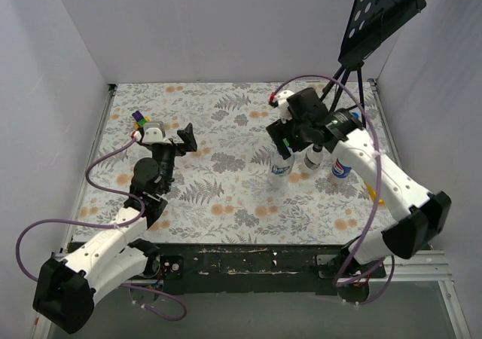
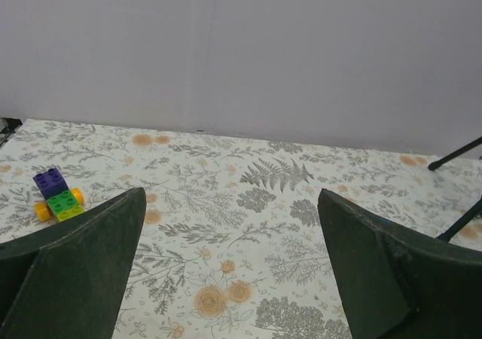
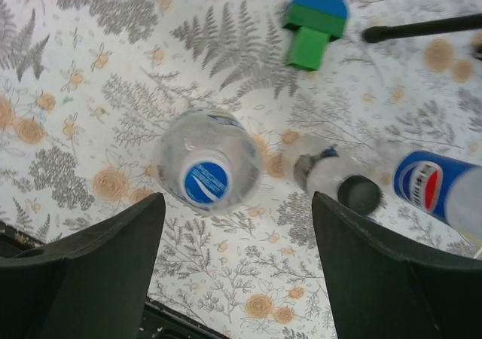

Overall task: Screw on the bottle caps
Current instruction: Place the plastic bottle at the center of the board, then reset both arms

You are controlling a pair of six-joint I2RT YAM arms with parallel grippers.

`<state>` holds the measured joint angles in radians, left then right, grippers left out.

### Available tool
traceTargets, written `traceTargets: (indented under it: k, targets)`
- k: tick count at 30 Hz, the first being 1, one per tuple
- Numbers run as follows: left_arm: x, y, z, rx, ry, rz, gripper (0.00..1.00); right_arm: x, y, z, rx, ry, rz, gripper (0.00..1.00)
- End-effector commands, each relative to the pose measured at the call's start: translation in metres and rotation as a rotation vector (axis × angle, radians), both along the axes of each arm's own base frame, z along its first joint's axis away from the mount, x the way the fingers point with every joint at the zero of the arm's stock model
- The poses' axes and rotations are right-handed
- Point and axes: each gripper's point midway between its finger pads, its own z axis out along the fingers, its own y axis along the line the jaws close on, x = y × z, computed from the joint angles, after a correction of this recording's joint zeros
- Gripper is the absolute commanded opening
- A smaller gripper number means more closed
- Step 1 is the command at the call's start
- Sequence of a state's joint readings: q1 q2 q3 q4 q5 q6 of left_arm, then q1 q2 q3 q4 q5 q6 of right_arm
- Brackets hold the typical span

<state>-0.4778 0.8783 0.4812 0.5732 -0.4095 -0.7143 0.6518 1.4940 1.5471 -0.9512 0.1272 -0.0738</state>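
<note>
Floral-print tabletop [image 1: 226,196] with white walls on three sides. A black perforated music stand [image 1: 380,11] is at the far right corner, and one of its legs crosses the top of the right wrist view. The right arm [image 1: 384,177] reaches in over right-centre. The left arm [image 1: 113,245] is bent over the left side. The right tool [image 3: 237,203] is open, fingers spread wide. It hangs above the bottles and touches nothing. The left tool [image 2: 230,196] is also open wide with only bare cloth between its fingers. It points at the back wall. Three bottles show, standing close together in a row at right-centre. The left bottle [image 3: 207,175] is clear and sits right under the right tool. The middle bottle [image 3: 324,175] is just beside it. The right bottle [image 3: 433,190] has a blue, white and red label and is partly cut off by the frame edge. A green-and-blue toy block [image 3: 312,26] lies beyond the bottles, apart from them. A purple, green and yellow block stack [image 2: 59,196] sits far left near the wall. The blue cap [image 3: 207,182] sits on the left bottle's mouth and the black cap [image 3: 359,194] on the middle one. Can't tell how tight either is.
</note>
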Motion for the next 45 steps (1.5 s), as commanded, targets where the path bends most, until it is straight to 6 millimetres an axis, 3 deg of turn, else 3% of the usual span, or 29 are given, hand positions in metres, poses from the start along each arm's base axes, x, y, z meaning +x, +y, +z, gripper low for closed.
traceTargets:
  k: [1, 5, 9, 12, 16, 20, 26, 29, 35, 38, 45]
  targets:
    - [-0.009, 0.023, 0.025, -0.097, -0.081, 0.097, 0.98, 0.012, -0.04, 0.078, 0.18, -0.319, -0.193, 0.86]
    - [-0.03, 0.044, 0.039, -0.15, -0.14, 0.156, 0.98, 0.004, -0.092, 0.099, 0.246, -0.545, -0.388, 0.86]
    - [-0.06, 0.063, 0.047, -0.154, -0.239, 0.183, 0.98, -0.021, -0.136, 0.118, 0.344, -0.774, -0.53, 0.86]
    - [-0.089, 0.069, 0.061, -0.151, -0.357, 0.136, 0.98, -0.038, -0.163, 0.112, 0.375, -0.885, -0.609, 0.86]
    - [-0.109, 0.069, 0.061, -0.121, -0.403, 0.091, 0.98, -0.059, -0.186, 0.11, 0.425, -1.011, -0.647, 0.88]
    - [-0.123, 0.051, 0.068, -0.014, -0.445, -0.027, 0.98, -0.074, -0.201, 0.108, 0.474, -1.099, -0.683, 0.89]
    - [-0.122, 0.052, 0.067, -0.118, -0.436, -0.039, 0.98, -0.088, -0.214, 0.109, 0.523, -1.202, -0.704, 0.9]
    - [-0.124, 0.039, 0.068, -0.097, -0.443, -0.111, 0.98, -0.091, -0.218, 0.106, 0.524, -1.209, -0.721, 0.91]
    - [-0.128, 0.04, 0.067, -0.104, -0.461, -0.113, 0.98, -0.094, -0.215, 0.107, 0.523, -1.221, -0.681, 0.91]
    - [-0.122, 0.043, 0.061, -0.096, -0.426, -0.087, 0.98, -0.091, -0.209, 0.12, 0.558, -1.231, -0.659, 0.92]
    - [-0.115, 0.038, 0.053, -0.066, -0.395, -0.089, 0.98, -0.082, -0.217, 0.127, 0.492, -1.123, -0.781, 0.92]
